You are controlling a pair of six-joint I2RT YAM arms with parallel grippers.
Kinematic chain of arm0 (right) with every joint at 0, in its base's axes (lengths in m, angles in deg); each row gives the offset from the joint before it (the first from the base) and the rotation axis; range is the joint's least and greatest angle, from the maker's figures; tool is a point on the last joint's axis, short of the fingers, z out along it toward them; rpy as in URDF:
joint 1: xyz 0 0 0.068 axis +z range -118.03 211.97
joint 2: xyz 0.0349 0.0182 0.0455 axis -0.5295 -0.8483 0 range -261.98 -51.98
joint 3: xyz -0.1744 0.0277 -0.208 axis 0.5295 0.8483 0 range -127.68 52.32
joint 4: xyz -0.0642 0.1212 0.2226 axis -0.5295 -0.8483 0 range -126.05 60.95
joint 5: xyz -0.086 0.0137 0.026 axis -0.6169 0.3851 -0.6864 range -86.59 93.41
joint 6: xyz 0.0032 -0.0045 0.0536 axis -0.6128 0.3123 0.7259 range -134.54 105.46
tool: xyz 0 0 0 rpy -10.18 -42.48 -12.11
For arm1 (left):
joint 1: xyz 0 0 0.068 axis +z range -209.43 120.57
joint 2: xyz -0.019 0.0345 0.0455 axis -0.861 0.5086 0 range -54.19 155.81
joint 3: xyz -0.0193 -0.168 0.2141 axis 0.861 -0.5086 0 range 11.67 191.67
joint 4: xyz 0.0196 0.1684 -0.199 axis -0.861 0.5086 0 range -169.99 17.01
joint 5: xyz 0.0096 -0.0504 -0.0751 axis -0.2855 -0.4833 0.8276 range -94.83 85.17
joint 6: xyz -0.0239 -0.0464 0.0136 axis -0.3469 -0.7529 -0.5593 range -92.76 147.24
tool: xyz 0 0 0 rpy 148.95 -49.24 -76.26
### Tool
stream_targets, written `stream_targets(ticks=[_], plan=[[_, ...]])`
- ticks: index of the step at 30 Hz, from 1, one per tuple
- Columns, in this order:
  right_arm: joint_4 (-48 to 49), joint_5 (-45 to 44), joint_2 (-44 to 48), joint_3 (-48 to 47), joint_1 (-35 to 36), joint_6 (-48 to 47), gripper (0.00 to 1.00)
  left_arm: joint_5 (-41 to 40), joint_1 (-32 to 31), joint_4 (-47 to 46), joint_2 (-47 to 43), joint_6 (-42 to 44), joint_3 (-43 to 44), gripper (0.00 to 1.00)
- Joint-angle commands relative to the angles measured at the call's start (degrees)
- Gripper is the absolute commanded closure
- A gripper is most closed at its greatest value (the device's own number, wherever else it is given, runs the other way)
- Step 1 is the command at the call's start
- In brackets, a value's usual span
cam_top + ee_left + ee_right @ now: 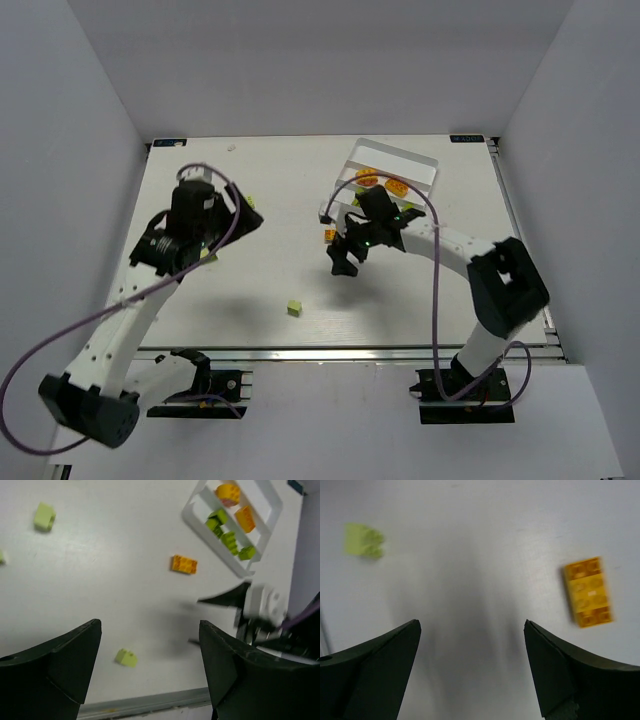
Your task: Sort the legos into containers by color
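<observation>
Right wrist: orange lego [587, 591], lime lego [364, 541], well apart

A white table [260, 190] sits boxed in by plain pale-grey walls [320, 60] at the back and both sides. A metal rail [330, 353] runs along its near edge; diffuse light casts soft shadows [245, 303] on the tabletop.

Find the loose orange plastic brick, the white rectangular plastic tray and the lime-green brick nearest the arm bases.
Orange brick [587, 591]: right wrist view, studded top.
White tray [188, 513]: left wrist view, corner rim.
Lime-green brick [294, 308]: top external view, centre.
</observation>
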Motion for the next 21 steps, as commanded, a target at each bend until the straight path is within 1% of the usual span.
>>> stream_targets(ticks=[1,2,3,4,5,8,10,11,16,21], plan=[[2.1,-12.8,-8.1,-12.1,-1.0,-4.4,0.11,-4.6,-0.3,7.4,-7.1,-3.9,-9.5,0.11],[-1.4,-13.5,-10.2,-15.0,-0.9,-6.1,0.11,-4.6,-0.3,8.4,-9.3,-5.2,-11.0,0.12],[-3.3,-14.4,-12.4,-18.0,-0.9,-8.6,0.11,-4.9,-0.3,9.0,-13.3,-7.4,-12.3,0.12],[-4.9,-14.8,-15.9,-20.6,-1.0,-9.4,0.11,-5.0,-0.3,9.6,-15.0,-8.2,-13.5,0.11],[-5.9,-15.2,-17.4,-24.8,-0.9,-10.0,0.11,-5.2,-0.3,10.9,-16.6,-9.0,-15.3,0.11],[-7.8,-15.8,-22.3,-30.7,-1.2,-12.0,0.11,-6.3,-0.3,14.3,-21.1,-11.2,-16.9,0.11],[-12.8,-13.3,-26.4,-34.4,-1.5,-13.8,0.11,-7.1,-0.3,15.7,-22.3,-11.8,-17.0,0.11],[-15.1,-10.1,-27.6,-38.2,-1.7,-14.4,0.11,-7.2,-0.3,16.9,-23.3,-11.9,-16.7,0.11],[-19.2,-6.3,-28.4,-37.7,-2.7,-18.7,0.11,-7.8,-0.3,18.9,-23.7,-11.9,-16.3,0.11],[-19.8,-6.4,-29.5,-36.8,-3.4,-21.5,0.11,-6.7,-0.3,17.7,-22.8,-11.6,-16.9,0.11]])
